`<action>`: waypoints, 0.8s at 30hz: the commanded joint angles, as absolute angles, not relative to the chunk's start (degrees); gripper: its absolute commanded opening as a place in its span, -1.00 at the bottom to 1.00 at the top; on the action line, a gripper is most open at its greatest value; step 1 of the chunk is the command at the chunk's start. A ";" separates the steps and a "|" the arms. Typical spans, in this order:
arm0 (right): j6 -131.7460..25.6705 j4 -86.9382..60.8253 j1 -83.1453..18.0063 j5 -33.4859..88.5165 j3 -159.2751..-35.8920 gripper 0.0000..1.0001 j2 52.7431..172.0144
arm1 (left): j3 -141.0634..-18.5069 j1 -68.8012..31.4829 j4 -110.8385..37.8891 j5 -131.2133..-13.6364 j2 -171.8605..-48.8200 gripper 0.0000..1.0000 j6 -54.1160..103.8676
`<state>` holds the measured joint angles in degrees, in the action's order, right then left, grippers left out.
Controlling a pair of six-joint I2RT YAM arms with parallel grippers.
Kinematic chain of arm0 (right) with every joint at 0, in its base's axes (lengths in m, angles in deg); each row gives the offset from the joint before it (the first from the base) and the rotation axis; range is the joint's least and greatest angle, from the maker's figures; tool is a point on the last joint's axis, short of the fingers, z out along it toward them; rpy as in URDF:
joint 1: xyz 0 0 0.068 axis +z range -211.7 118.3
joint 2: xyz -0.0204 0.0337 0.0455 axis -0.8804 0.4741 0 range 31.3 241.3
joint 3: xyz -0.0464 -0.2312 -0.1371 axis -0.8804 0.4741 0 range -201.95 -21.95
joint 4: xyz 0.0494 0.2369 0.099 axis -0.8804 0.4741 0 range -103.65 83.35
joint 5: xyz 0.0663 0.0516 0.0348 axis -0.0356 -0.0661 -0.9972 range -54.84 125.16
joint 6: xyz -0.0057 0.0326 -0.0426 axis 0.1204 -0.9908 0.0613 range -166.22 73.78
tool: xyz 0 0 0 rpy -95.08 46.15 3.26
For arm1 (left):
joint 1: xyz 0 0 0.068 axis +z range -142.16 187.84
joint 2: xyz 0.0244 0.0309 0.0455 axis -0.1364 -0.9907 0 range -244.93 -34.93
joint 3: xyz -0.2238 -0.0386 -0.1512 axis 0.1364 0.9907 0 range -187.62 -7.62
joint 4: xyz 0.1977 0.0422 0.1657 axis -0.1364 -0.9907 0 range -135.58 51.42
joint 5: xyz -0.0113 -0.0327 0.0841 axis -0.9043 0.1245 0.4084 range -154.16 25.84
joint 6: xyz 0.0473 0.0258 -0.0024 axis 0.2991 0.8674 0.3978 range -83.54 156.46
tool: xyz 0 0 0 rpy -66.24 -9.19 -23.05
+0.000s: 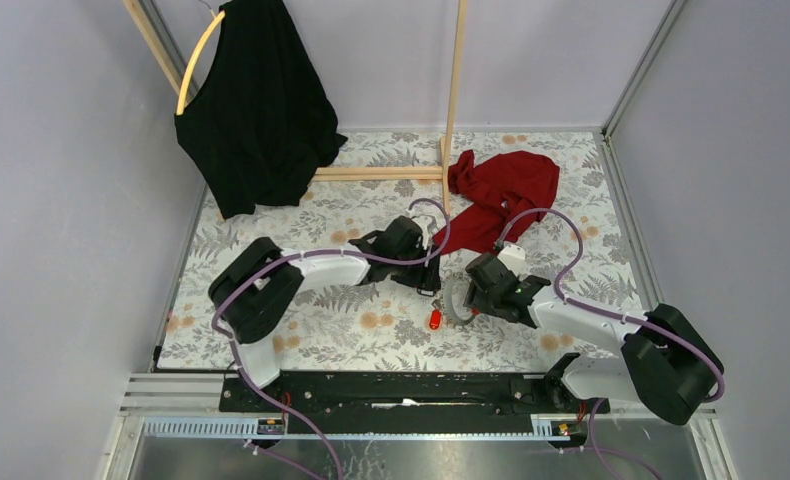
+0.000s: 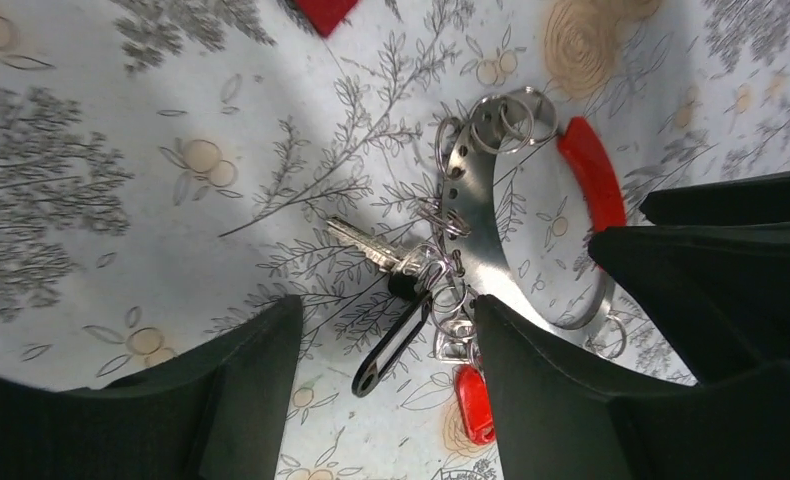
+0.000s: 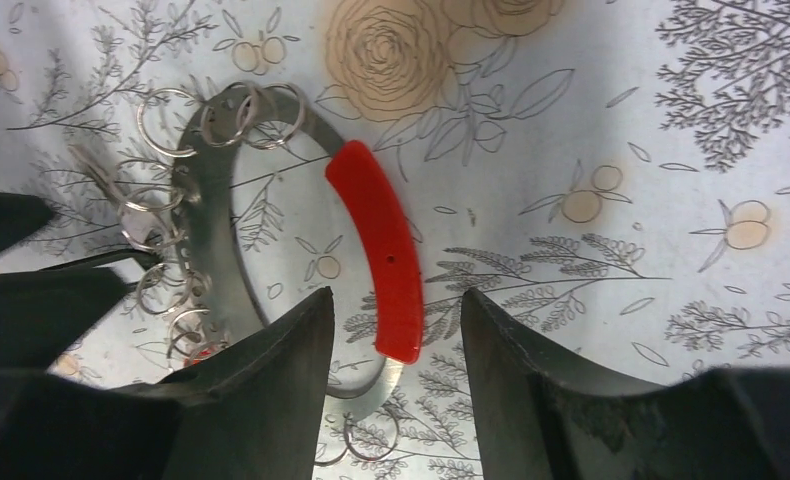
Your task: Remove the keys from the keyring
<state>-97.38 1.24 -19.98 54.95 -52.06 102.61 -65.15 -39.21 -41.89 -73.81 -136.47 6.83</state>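
Observation:
The keyring [image 2: 483, 215] is a grey metal strap loop with a red section [image 2: 593, 172], lying flat on the floral table. It also shows in the right wrist view [image 3: 211, 235] and from above [image 1: 458, 300]. Small split rings hang on it, holding a silver key [image 2: 366, 243], a black oblong tag [image 2: 391, 345] and a red tag [image 2: 474, 403]. My left gripper [image 2: 383, 330] is open, with the black tag between its fingers and the red tag by its right finger. My right gripper [image 3: 396, 310] is open and straddles the lower end of the red section [image 3: 379, 255].
A red cloth [image 1: 501, 190] lies behind the grippers. A black garment [image 1: 256, 110] hangs on a yellow hanger from a wooden frame [image 1: 456, 100] at the back. Walls close the table on three sides. The two grippers are almost touching over the keyring.

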 commanded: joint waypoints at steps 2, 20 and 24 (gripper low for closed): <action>-96.32 -3.43 -20.30 51.66 -51.26 0.12 103.98 | -68.61 -41.27 -39.71 -75.22 -140.41 0.32 7.08; -93.75 -1.23 -23.54 42.70 -52.32 0.33 90.80 | -55.14 -38.16 -31.77 -73.48 -137.13 -1.00 -2.13; -94.19 -10.03 -25.07 36.98 -45.38 0.48 90.27 | -49.89 -35.08 -25.56 -79.99 -136.51 -1.00 -4.87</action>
<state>-94.60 -5.23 -23.59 41.99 -50.79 90.58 -55.23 -37.70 -26.83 -76.00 -136.38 -3.44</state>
